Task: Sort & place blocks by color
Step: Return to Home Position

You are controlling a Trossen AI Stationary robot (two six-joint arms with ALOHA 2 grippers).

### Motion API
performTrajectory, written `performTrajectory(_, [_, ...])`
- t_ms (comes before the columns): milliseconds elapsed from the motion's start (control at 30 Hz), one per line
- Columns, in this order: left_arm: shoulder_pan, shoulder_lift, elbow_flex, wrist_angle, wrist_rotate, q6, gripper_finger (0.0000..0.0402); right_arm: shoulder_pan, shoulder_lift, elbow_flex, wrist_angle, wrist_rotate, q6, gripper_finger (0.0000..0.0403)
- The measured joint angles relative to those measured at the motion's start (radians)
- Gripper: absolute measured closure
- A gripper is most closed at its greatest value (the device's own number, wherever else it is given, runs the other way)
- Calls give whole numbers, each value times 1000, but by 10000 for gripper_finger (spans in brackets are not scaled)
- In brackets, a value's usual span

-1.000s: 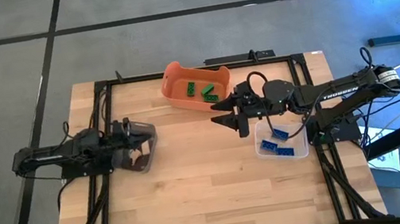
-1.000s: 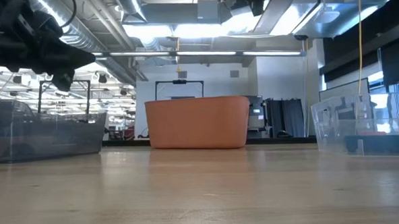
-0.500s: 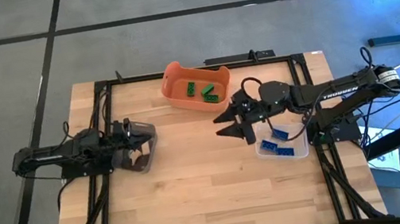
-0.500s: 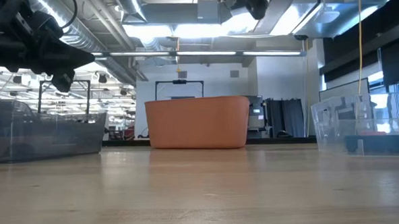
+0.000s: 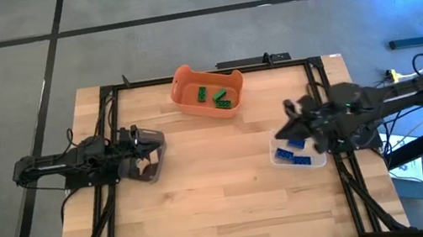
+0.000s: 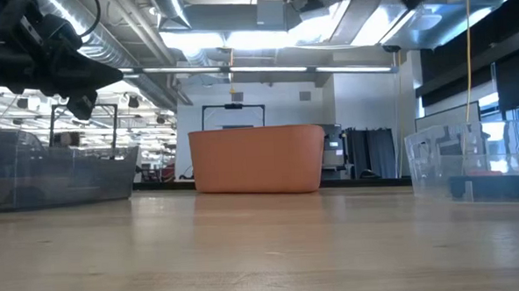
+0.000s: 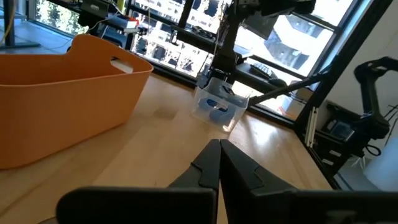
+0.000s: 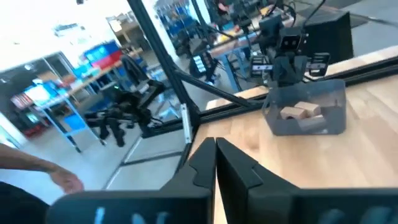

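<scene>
On the left, our left gripper (image 7: pixel 219 148) hangs over the grey bin (image 8: pixel 334 106) with its fingers pressed together and nothing between them. The tan blocks (image 8: pixel 302 112) lie in that bin. Toward the middle, at the far side of the counter (image 5: pixel 209 208), the orange bin (image 5: pixel 186 88) holds the green blocks (image 5: pixel 219 97), lying at mixed angles. Further right, the clear bin (image 5: pixel 314 160) holds the blue blocks (image 5: pixel 289 154), flat on its floor. Our right gripper (image 8: pixel 215 146) is also closed and empty. It sits above that bin's inner edge and points toward the middle of the counter.

We see no block loose on the wood, so we judge the sorting finished, and neither gripper has anything ahead of it to pick. What matters now is the clear bin just beneath the right gripper. As the right arm folds home toward the counter's right edge, it should stay above the bin's rim. The middle and near side of the counter are open.
</scene>
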Motion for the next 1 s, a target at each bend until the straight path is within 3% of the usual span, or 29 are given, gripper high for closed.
performTrajectory(267, [0, 0, 0, 0, 0, 0, 401, 20, -401, -212, -6, 22, 64, 399])
performTrajectory(467, [0, 0, 0, 0, 0, 0, 401, 20, -612, -306, -10, 76, 64, 401])
performTrajectory(733, [0, 0, 0, 0, 0, 0, 401, 20, -735, -483, 85, 152, 112, 401])
performTrajectory(900, [0, 0, 0, 0, 0, 0, 401, 20, -740, -625, 271, 145, 117, 402])
performTrajectory(1000, [0, 0, 0, -1, 0, 0, 401, 20, -739, -669, 280, 117, 138, 402])
